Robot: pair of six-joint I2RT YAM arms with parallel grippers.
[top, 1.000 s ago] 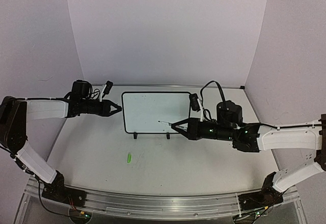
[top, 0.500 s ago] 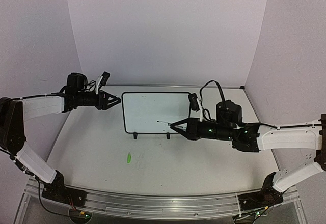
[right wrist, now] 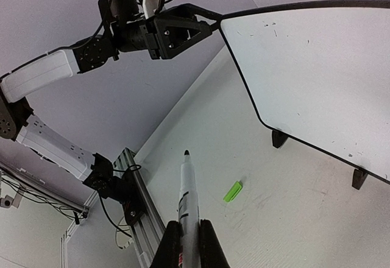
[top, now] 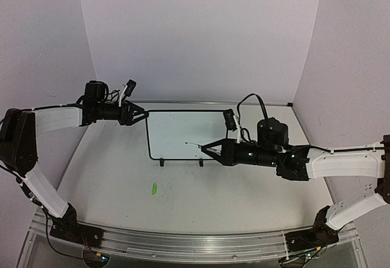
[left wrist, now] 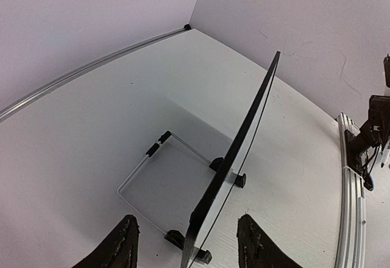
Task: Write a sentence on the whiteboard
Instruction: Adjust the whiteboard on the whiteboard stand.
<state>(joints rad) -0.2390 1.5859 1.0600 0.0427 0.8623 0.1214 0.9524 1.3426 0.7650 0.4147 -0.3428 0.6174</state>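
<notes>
The whiteboard (top: 183,133) stands upright on two small black feet in the middle of the table. Its white face (right wrist: 317,73) carries only a few tiny specks, and no sentence is in view on it. My left gripper (top: 142,115) is open at the board's upper left corner. From the left wrist, the board's thin dark edge (left wrist: 244,149) runs between the two fingers of that gripper (left wrist: 189,246), with a gap on each side. My right gripper (top: 211,149) is shut on a white marker (right wrist: 187,189), uncapped, with its dark tip pointing at the board's lower middle, a short way off the face.
A small green marker cap (top: 154,189) lies on the table in front of the board's left foot, also seen from the right wrist (right wrist: 232,191). A wire stand (left wrist: 143,173) props the board from behind. An aluminium rail (top: 183,243) runs along the near edge, and walls close three sides.
My left gripper has opened and risen from beside the board's left edge to its upper left corner. The right gripper has shifted slightly left and up with the marker.
</notes>
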